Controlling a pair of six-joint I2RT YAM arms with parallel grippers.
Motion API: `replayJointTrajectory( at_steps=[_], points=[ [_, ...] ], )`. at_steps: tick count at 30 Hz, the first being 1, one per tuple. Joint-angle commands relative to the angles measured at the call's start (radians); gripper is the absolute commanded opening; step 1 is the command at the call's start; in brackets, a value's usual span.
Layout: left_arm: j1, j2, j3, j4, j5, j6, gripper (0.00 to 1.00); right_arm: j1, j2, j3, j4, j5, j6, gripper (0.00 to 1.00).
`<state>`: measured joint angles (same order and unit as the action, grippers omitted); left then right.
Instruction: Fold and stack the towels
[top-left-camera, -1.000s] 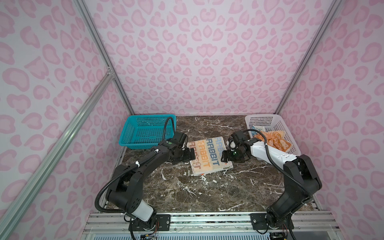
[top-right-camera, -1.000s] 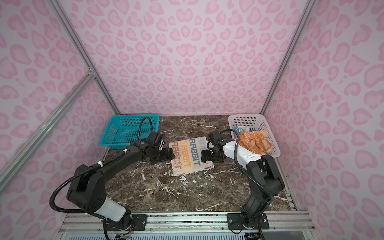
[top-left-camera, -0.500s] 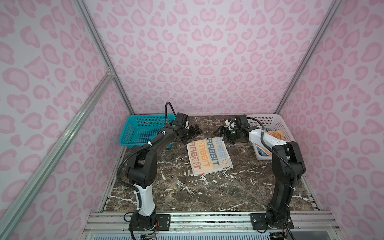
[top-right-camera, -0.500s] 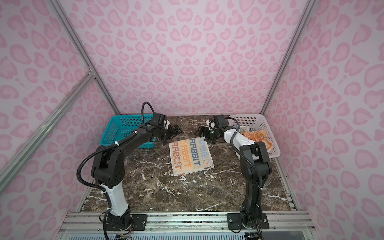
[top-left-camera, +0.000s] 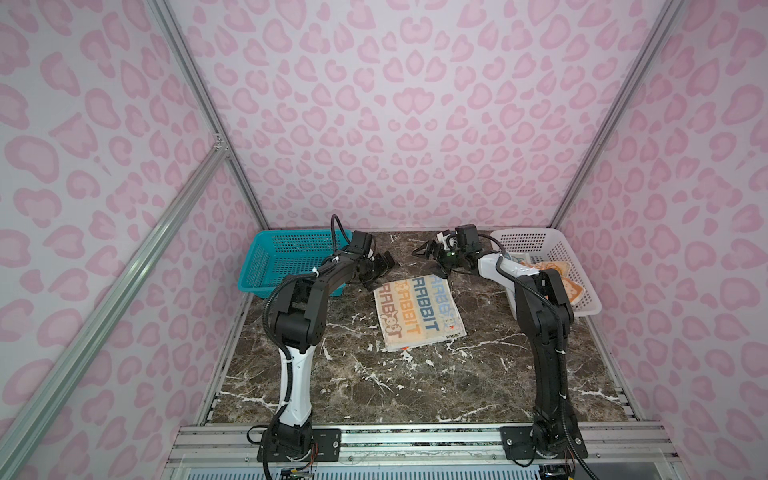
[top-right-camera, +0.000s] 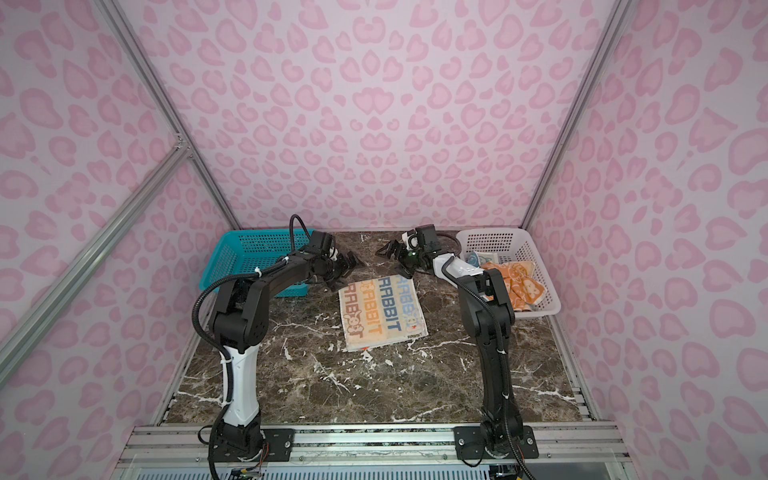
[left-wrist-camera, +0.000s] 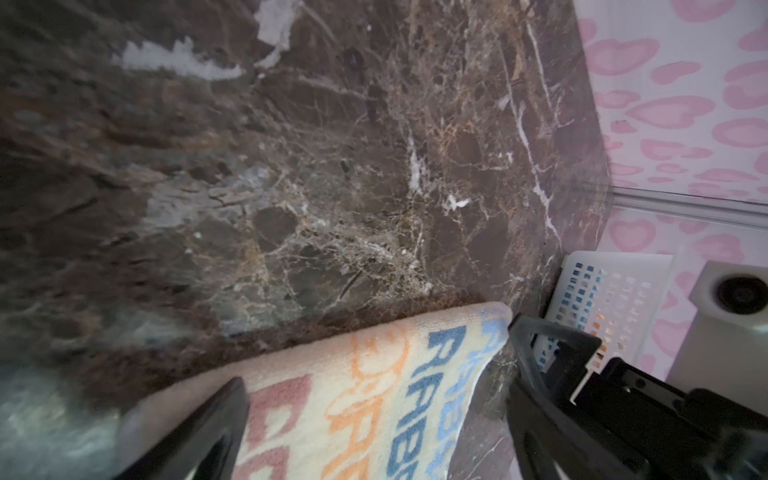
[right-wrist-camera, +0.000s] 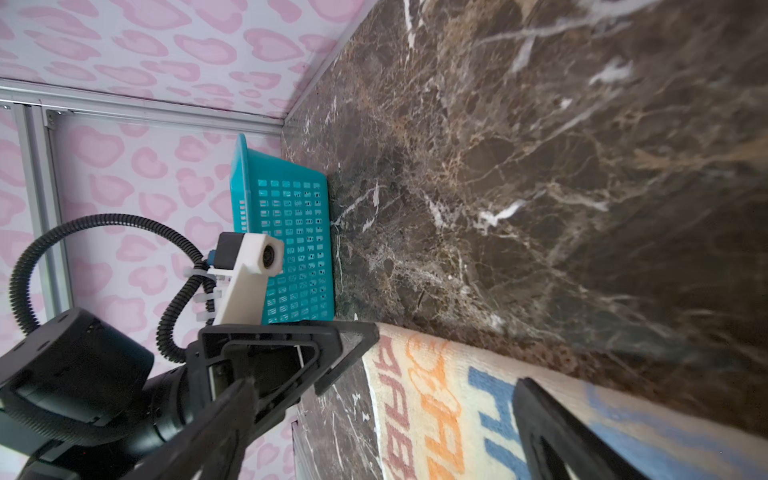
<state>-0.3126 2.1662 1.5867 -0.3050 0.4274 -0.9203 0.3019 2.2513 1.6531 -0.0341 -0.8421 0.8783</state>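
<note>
The cream towel with RABBIT lettering lies flat on the marble table. My left gripper is open just above its far left corner. In the left wrist view the towel's far edge lies between the spread fingers of the left gripper. My right gripper hangs open over the far right corner, and its wrist view shows the right gripper with the towel under it. Neither holds anything. An orange towel and a bit of a blue towel lie in the white basket.
A teal basket stands at the back left, beside the left arm. The white basket stands at the back right. The pink back wall rises close behind both grippers. Bare marble stretches in front of the towel.
Both grippers have left the cream towel's left and right sides and swung back to its far corners. The towel has stayed in place.
</note>
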Motion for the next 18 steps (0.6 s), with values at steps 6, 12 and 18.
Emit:
replayJointTrajectory(
  at_steps=[6,12,18],
  points=[
    [0.001,0.043,-0.042,0.022,-0.033,0.021,0.98,-0.002,0.017,-0.101,0.088,-0.047,-0.013,0.98],
    [0.001,0.042,-0.071,0.005,-0.057,0.048,0.98,-0.039,0.03,-0.154,0.136,-0.07,-0.033,0.98],
    [-0.001,0.045,-0.073,-0.016,-0.072,0.085,0.98,-0.092,0.015,-0.159,0.067,-0.078,-0.105,0.98]
  ],
)
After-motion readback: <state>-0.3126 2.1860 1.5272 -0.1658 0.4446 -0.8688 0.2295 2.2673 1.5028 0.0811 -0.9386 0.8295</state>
